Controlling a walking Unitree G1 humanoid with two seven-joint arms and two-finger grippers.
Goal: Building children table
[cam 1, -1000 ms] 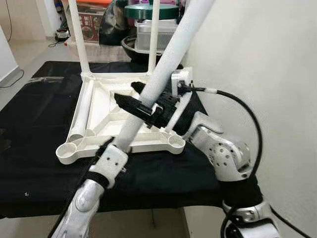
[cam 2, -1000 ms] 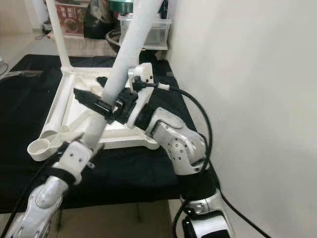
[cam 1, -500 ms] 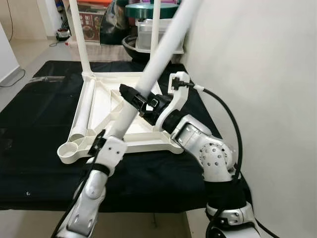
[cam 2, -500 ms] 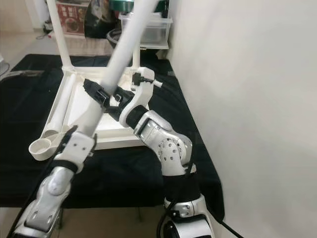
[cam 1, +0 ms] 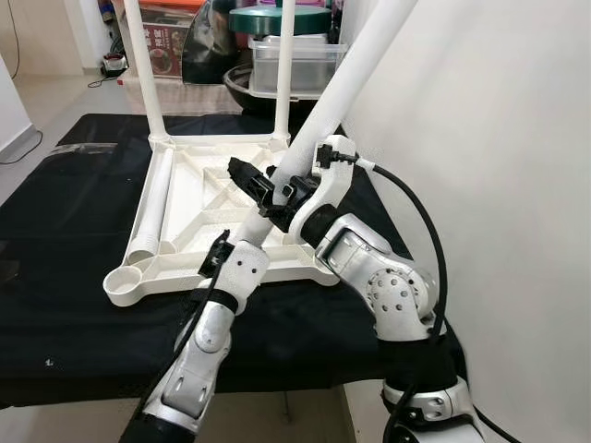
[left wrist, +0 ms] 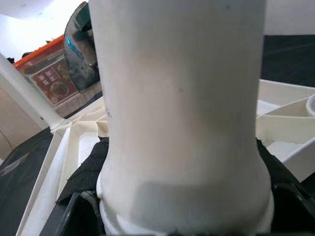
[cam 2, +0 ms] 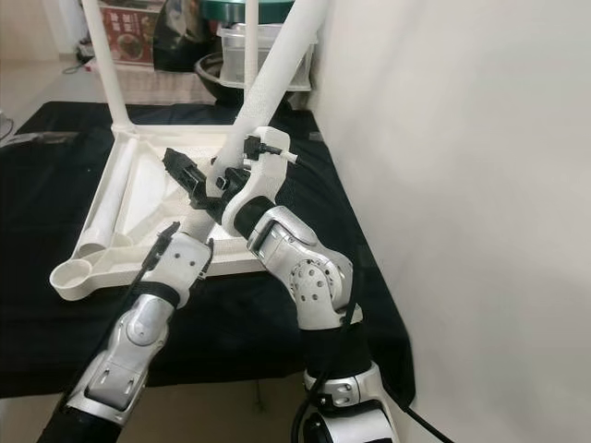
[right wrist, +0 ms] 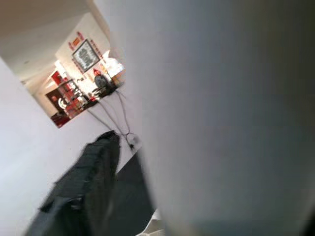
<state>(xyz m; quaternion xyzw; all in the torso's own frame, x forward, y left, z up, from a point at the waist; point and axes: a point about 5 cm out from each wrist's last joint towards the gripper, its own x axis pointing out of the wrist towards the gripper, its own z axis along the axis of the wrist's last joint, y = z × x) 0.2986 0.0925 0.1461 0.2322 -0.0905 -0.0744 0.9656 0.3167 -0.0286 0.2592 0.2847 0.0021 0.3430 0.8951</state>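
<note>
Black fingers of the right hand (cam 1: pixel 259 187) stand open around a long white plastic table leg (cam 1: pixel 355 65), partway up its length, while the left hand (cam 1: pixel 242 242) grips the same leg at its lower end, its fingers hidden behind the tube, so I cannot tell how they are set. The leg leans steeply, its top rising toward the pale wall (cam 1: pixel 499 138) on the robot's right. Compared with half a second ago, the left hand has moved forward over the upturned white tabletop (cam 1: pixel 199 198), carrying the foot of the leg in past the near edge toward the near right corner socket (cam 1: pixel 325 268), which stands open. That suggests the leg is being lined up for insertion but is not yet seated. Two other legs (cam 1: pixel 137 69) already stand upright in the far corners, one spare leg (cam 1: pixel 152 208) lies inside the frame along its left side, and everything rests on a black-covered worktop (cam 1: pixel 55 240).
</note>
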